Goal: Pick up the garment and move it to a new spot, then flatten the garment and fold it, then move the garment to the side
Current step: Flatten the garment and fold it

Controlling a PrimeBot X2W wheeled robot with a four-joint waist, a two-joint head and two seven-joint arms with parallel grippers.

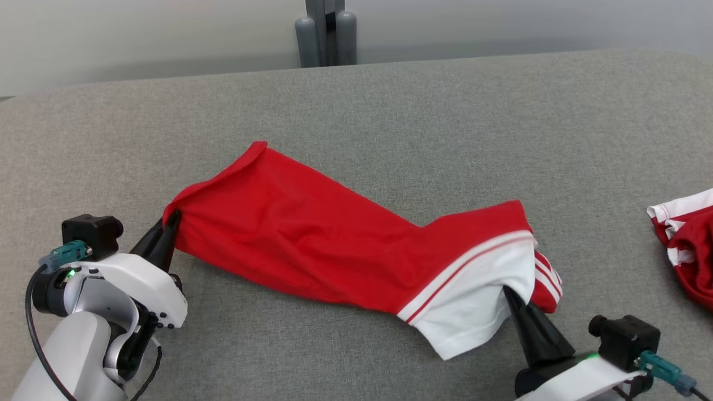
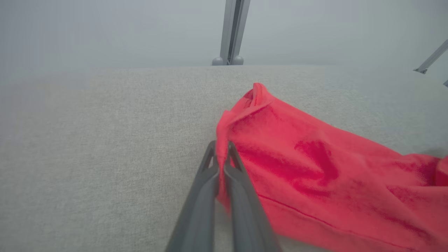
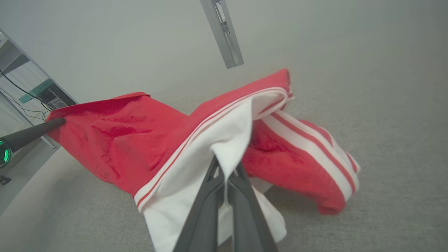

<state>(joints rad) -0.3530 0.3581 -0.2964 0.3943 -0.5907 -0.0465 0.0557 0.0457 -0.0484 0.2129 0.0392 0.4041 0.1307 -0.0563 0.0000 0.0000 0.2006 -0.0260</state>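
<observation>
Red garment (image 1: 312, 245) with a white panel and striped trim was recorded lying stretched across the middle of the grey upholstered surface (image 1: 390, 100), running from near left to near right. Its plain red end was found pinched by the left gripper (image 1: 170, 221); in the left wrist view the cloth edge was seen caught at the tips, jaws pressed together on it. The white end was found clamped by the right gripper (image 1: 509, 295), fingers closed on a fold of white fabric, with the red-and-white striped part bunched just beyond the tips and to their right. The middle of the cloth was noted creased and sagging onto the surface. A second red-and-white garment (image 1: 688, 245) was noted at the right edge of the head view, well apart from the held one. A grey upright post (image 1: 326, 33) was observed behind the far edge, about centre. A shelf frame with cables (image 3: 31, 91) was made out at the left of the right wrist view, behind the left gripper's fingers
</observation>
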